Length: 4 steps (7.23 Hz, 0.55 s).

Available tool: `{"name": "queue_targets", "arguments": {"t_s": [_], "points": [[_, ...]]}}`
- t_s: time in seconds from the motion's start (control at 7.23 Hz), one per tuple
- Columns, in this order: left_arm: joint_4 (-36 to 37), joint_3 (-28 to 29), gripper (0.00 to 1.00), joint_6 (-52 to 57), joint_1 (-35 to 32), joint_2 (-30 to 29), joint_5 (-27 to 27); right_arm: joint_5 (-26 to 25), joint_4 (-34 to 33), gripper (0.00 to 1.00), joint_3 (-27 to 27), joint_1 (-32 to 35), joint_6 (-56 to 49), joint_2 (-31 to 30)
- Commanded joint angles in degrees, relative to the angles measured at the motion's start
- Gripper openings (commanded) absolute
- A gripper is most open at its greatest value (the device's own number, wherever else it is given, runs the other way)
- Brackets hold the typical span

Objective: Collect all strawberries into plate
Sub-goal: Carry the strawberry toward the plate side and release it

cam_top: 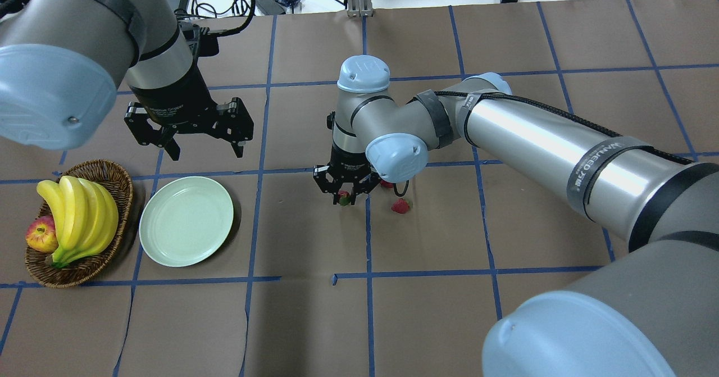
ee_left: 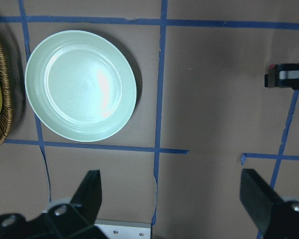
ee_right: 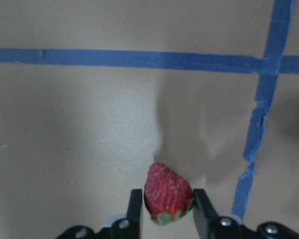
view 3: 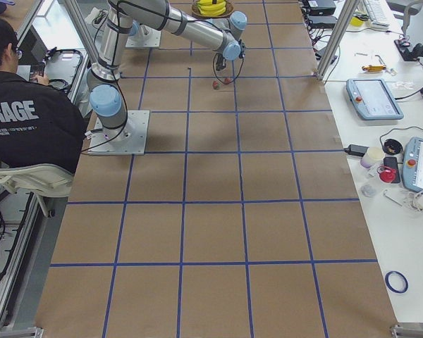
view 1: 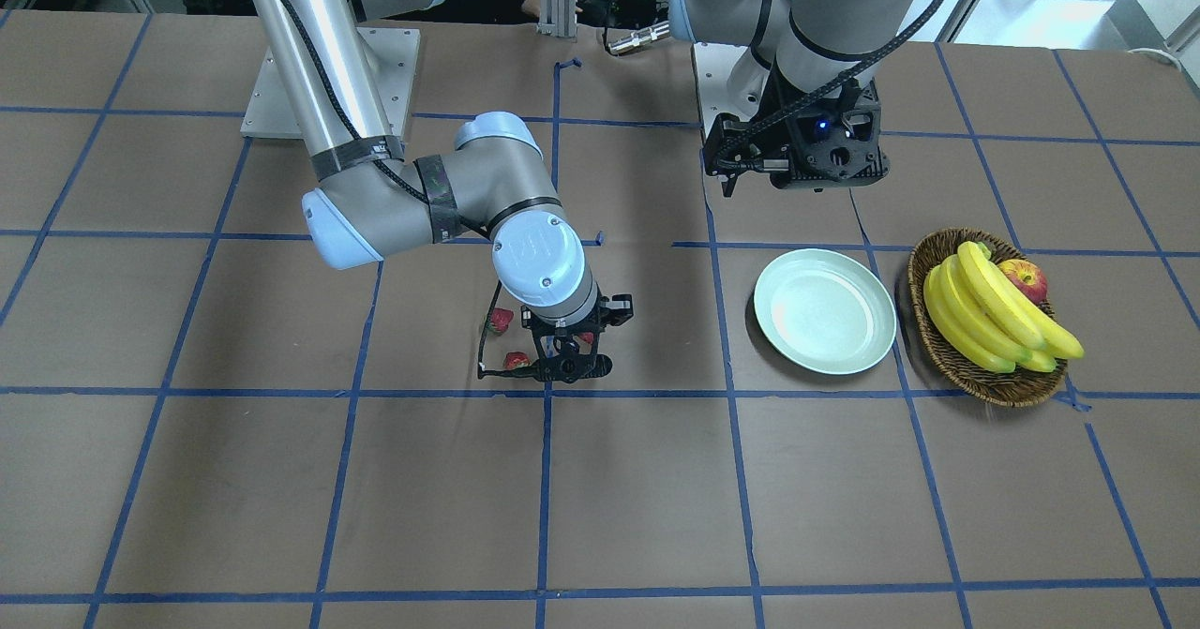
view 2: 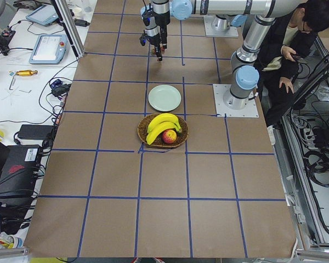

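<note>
My right gripper [cam_top: 344, 193] is low over the middle of the table. Its fingers press both sides of a red strawberry [ee_right: 167, 194], which also shows in the overhead view [cam_top: 344, 198]. A second strawberry [cam_top: 400, 205] lies loose on the paper to its right. A third strawberry [cam_top: 386, 184] is half hidden under the right wrist. In the front view these two strawberries show as one nearer the robot [view 1: 501, 320] and one farther from it [view 1: 517, 360]. The mint-green plate [cam_top: 186, 221] holds nothing. My left gripper [cam_top: 191, 141] hangs open and empty above the table beyond the plate [ee_left: 80, 85].
A brown wicker basket [cam_top: 121, 191] with bananas [cam_top: 78, 214] and an apple [cam_top: 41, 234] stands right beside the plate on its left. Blue tape lines cross the brown paper. A person sits by the robot's base in the side views.
</note>
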Motion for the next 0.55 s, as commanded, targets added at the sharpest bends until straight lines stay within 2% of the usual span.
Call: {"name": "queue_targets", "arguments": {"t_s": [0.0,0.28,0.41], "points": [[0.02,0.0,1.0,0.0,-0.02,-0.03,0.07,0.02,0.1,1.0,0.0,0.0,-0.24,-1.16],[0.02,-0.09,1.0,0.0,-0.02,-0.03,0.07,-2.25,1.06,1.0,0.08,-0.35,-0.24,-5.89],[-0.07,-0.44,1.0,-0.09,-0.1,-0.2,-0.11,-8.26,4.28,1.0,0.09,-0.79,-2.93,-8.09]]}}
